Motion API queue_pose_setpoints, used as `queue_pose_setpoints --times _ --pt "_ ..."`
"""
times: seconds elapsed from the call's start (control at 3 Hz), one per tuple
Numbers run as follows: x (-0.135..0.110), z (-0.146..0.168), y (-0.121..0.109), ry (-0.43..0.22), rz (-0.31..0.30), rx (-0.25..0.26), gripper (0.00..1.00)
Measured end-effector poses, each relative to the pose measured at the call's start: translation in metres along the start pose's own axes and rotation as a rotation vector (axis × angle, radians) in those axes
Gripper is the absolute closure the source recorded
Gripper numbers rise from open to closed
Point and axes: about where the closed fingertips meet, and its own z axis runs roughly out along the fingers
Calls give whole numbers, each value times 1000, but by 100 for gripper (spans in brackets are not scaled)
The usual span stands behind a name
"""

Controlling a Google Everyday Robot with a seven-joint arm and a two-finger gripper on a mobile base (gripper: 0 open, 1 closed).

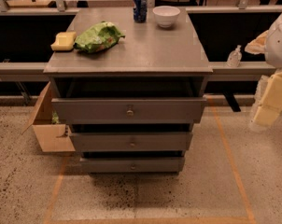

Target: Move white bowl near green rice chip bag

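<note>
The task is not yet begun: the white bowl (166, 16) stands at the far edge of the table (145, 55), apart from the green rice chip bag (99, 36) near the left edge, while the end effector (264, 115) hangs beyond the right edge, its jaws fully open.

Round white bowl (166, 16) sits far right on the grey tabletop (145, 50); glossy green rice chip bag (99, 36) lies left; end effector (267, 112) hangs off right.

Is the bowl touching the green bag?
No, the white bowl stands apart from the green rice chip bag; the gripper hangs right of the cabinet.
</note>
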Motion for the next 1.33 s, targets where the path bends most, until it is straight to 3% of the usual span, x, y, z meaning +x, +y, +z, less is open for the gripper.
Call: queue_pose_setpoints --times 0.33,0.67,1.0,1.33 --pt "0 0 0 0 0 0 0" --pt "-10 7 -23 -91 66 39 0" --pt "-26 17 -86 -328 198 107 0" --pt "-62 28 -153 -612 325 144 0"
